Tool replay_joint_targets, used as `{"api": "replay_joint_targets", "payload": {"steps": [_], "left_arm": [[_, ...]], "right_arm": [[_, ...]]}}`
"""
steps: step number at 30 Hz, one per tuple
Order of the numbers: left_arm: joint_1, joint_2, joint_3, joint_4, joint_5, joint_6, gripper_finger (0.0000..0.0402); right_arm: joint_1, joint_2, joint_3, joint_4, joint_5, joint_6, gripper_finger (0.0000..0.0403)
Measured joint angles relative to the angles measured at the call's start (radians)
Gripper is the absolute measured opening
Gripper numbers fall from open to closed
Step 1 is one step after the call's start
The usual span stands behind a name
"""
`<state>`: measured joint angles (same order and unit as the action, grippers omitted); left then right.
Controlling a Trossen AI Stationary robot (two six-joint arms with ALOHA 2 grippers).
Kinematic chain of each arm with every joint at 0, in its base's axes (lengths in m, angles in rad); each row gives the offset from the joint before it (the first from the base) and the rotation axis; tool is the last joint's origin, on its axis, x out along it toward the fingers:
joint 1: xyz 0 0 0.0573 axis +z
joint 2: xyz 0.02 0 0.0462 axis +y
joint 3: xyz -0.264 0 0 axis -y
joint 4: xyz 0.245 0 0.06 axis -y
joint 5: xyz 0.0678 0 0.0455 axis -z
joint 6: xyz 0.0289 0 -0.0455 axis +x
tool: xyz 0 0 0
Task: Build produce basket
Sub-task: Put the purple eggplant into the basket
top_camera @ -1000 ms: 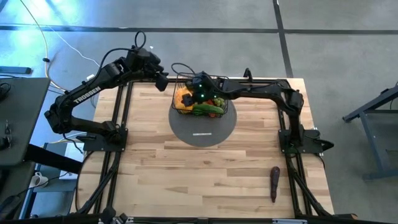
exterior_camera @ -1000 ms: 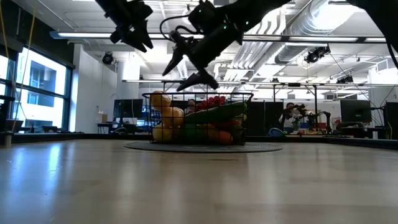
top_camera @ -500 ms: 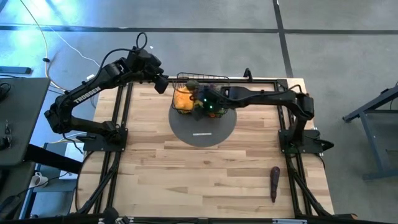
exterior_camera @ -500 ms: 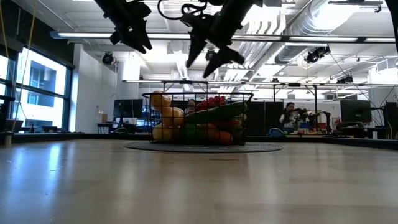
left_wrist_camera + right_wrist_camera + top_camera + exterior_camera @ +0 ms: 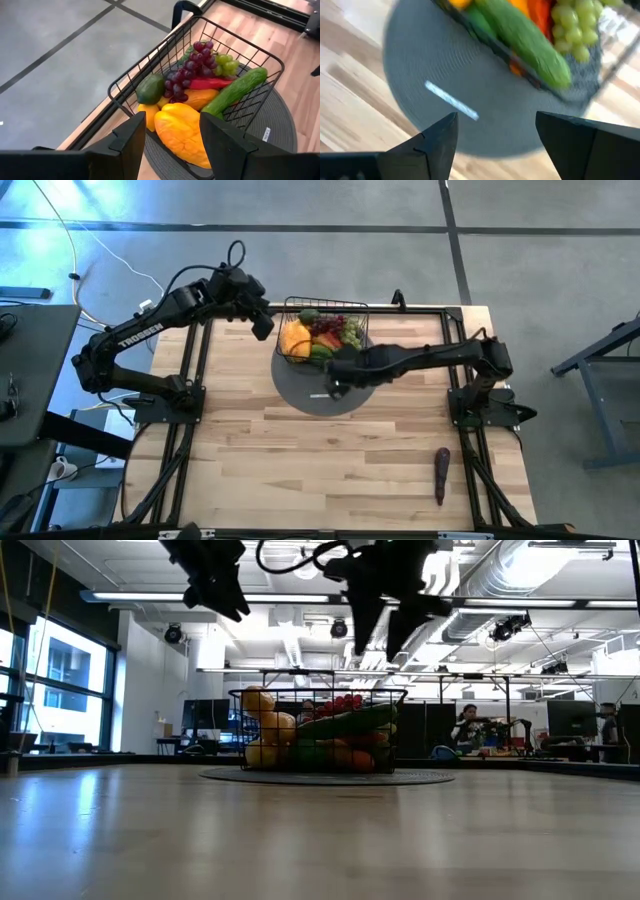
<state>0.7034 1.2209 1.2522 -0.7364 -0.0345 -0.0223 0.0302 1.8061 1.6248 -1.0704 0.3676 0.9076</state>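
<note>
High view: the basket (image 5: pixel 322 330) is seen at the far edge of the table (image 5: pixel 330 450), midway along it, on a grey round mat (image 5: pixel 330 385). It is filled with produce (image 5: pixel 318 338): yellow and orange fruit, grapes, a cucumber. An eggplant (image 5: pixel 441 475) is left near the table's front right corner. The left gripper (image 5: pixel 262 326) is held beside the basket, fingers apart and empty. The right gripper (image 5: pixel 335 385) is held above the mat, fingers parted, nothing between them.
</note>
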Motion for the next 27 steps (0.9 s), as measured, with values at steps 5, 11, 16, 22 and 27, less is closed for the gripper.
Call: {"api": "replay_joint_targets", "payload": {"steps": [5,11,16,22,27], "left_arm": [[-0.018,0.000,0.000,0.000,-0.002,0.000,0.0174],[-0.041,0.000,0.000,0.000,-0.003,-0.001,0.0174],[-0.061,0.000,0.000,0.000,-0.003,-0.026,0.0174],[-0.079,0.000,0.000,-0.001,-0.003,-0.011,0.0174],[-0.099,0.000,0.000,-0.005,-0.003,-0.046,0.0174]], "right_arm": [[0.064,0.000,0.000,-0.123,0.021,0.099,0.0248],[0.139,0.000,0.000,-0.304,0.040,0.184,0.0248],[0.208,-0.001,0.000,-0.409,0.021,0.220,0.0248],[0.295,-0.012,-0.005,-0.503,0.014,0.282,0.0248],[0.347,-0.032,-0.020,-0.496,0.018,0.288,0.0248]]}}
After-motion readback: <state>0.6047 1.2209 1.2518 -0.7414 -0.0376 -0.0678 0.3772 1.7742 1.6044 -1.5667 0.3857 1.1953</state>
